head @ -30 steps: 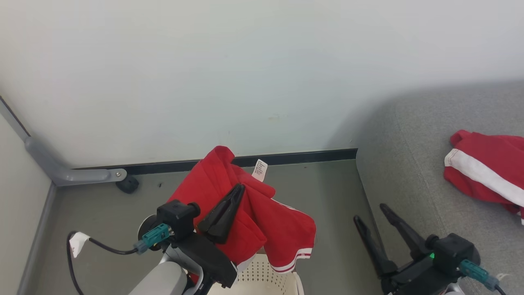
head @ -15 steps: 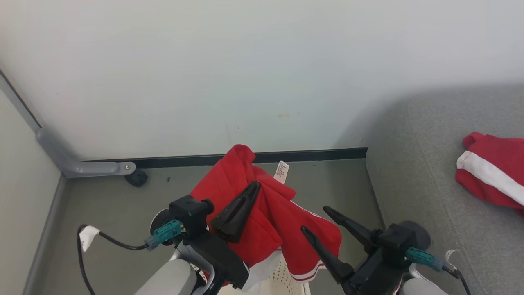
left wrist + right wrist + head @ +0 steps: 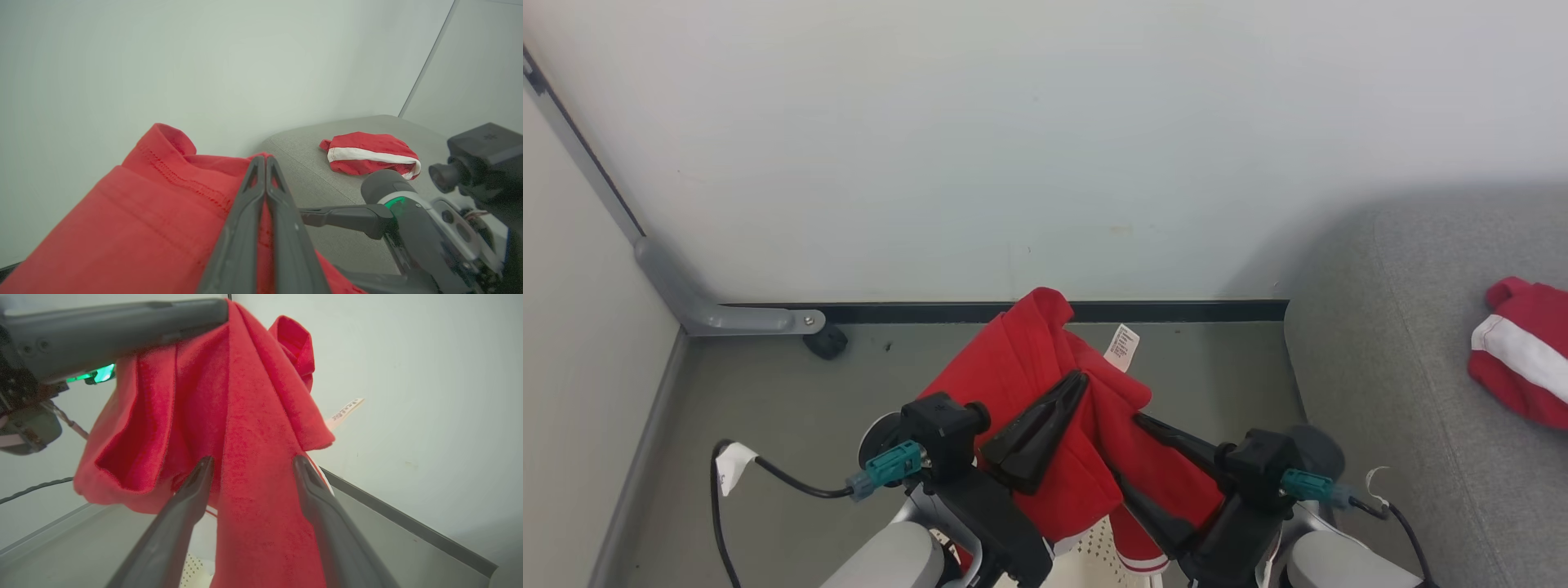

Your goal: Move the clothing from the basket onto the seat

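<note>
One garment (image 3: 1045, 384) hangs over the basket (image 3: 1097, 545), the left gripper (image 3: 1080, 377) at its left and the right gripper (image 3: 1127, 446) at its right, while a second garment (image 3: 1521, 359) lies on the seat (image 3: 1380, 392) farther right.

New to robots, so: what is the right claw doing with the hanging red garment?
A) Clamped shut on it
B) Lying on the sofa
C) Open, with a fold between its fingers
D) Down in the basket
C: the right gripper stands open, a fold of the garment hanging between its fingers.
</note>
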### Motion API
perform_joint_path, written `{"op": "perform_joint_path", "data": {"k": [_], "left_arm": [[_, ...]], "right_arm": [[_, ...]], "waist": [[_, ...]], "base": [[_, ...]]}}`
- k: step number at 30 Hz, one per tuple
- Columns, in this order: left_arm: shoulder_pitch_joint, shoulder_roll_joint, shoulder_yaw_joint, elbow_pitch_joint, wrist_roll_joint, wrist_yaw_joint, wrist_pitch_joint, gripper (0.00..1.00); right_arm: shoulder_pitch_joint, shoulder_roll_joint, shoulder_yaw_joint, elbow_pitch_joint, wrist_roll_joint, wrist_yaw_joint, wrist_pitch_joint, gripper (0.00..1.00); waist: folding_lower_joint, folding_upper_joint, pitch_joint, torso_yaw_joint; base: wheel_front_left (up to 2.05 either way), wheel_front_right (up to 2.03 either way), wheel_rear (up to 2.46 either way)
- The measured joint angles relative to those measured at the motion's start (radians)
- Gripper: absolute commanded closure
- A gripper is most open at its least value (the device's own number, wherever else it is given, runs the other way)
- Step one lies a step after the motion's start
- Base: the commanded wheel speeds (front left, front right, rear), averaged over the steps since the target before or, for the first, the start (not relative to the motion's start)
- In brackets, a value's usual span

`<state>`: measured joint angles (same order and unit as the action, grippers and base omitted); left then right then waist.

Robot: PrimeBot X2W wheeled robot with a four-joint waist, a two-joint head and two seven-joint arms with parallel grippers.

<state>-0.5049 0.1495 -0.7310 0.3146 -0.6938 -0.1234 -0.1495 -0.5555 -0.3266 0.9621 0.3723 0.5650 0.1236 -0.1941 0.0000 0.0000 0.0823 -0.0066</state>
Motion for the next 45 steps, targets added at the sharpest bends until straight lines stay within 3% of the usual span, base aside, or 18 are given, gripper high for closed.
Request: {"op": "perform_joint_path", "data": {"k": [11,14,15,22,31,32,33,34,36,38,39,40,45], "left_arm": [[0.002,0.002,-0.030,-0.055,0.001,0.000,0.025,1.00],[0.005,0.004,-0.031,-0.068,0.001,0.000,0.035,1.00],[0.006,0.004,-0.032,-0.071,0.001,0.000,0.035,1.00],[0.022,0.013,-0.031,-0.077,0.001,0.002,0.051,1.00],[0.051,0.048,-0.004,-0.058,-0.002,0.036,0.060,1.00],[0.054,0.049,-0.003,-0.057,-0.004,0.036,0.060,0.95],[0.057,0.049,-0.003,-0.056,-0.006,0.037,0.060,0.84],[0.059,0.050,-0.004,-0.055,-0.008,0.038,0.064,0.65],[0.062,0.050,-0.004,-0.055,-0.008,0.045,0.068,0.51],[0.063,0.049,-0.004,-0.055,-0.008,0.046,0.068,0.25],[0.063,0.049,-0.005,-0.056,-0.008,0.046,0.069,0.06],[0.063,0.048,-0.006,-0.057,-0.008,0.046,0.069,0.00],[0.067,0.058,-0.002,-0.063,-0.008,0.054,0.069,0.00]], "right_arm": [[-0.074,0.031,0.066,0.103,0.072,0.000,-0.001,0.00],[-0.094,0.046,0.084,0.124,0.091,0.000,-0.002,0.89],[-0.097,0.051,0.089,0.129,0.097,0.000,-0.003,1.00],[-0.113,0.066,0.110,0.166,0.144,0.000,-0.022,1.00],[-0.113,0.056,0.101,0.183,0.194,0.000,-0.045,1.00],[-0.113,0.054,0.098,0.184,0.196,0.000,-0.045,1.00],[-0.113,0.051,0.096,0.184,0.197,0.000,-0.045,1.00],[-0.113,0.047,0.096,0.184,0.201,0.000,-0.046,1.00],[-0.113,0.034,0.093,0.183,0.202,0.000,-0.047,1.00],[-0.113,0.019,0.083,0.180,0.202,0.001,-0.051,1.00],[-0.113,0.012,0.076,0.179,0.202,0.001,-0.054,1.00],[-0.113,0.005,0.069,0.176,0.202,0.001,-0.054,1.00],[-0.111,-0.043,0.019,0.175,0.210,0.001,-0.054,1.00]], "waist": [[0.0000,0.0000,0.013,0.031],[0.0000,0.0000,0.015,0.035],[0.0000,0.0000,0.016,0.036],[0.0000,0.0000,0.019,0.039],[0.0000,0.0000,0.018,0.015],[0.0000,0.0000,0.018,0.011],[0.0000,0.0000,0.017,0.006],[0.0000,0.0000,0.017,0.001],[0.0000,0.0000,0.015,-0.009],[0.0000,0.0000,0.013,-0.018],[0.0000,0.0000,0.012,-0.023],[0.0000,0.0000,0.011,-0.028],[0.0000,0.0000,0.005,-0.052]], "base": [[0.00,0.00,0.00],[0.00,0.00,0.00],[0.00,0.00,0.00],[0.00,0.00,0.00],[0.00,0.00,0.00],[0.00,0.00,0.00],[0.00,0.00,0.00],[0.00,0.00,0.00],[0.00,0.00,0.00],[0.00,0.00,0.00],[0.00,0.00,0.00],[0.00,0.00,0.00],[0.00,0.00,0.00]]}}
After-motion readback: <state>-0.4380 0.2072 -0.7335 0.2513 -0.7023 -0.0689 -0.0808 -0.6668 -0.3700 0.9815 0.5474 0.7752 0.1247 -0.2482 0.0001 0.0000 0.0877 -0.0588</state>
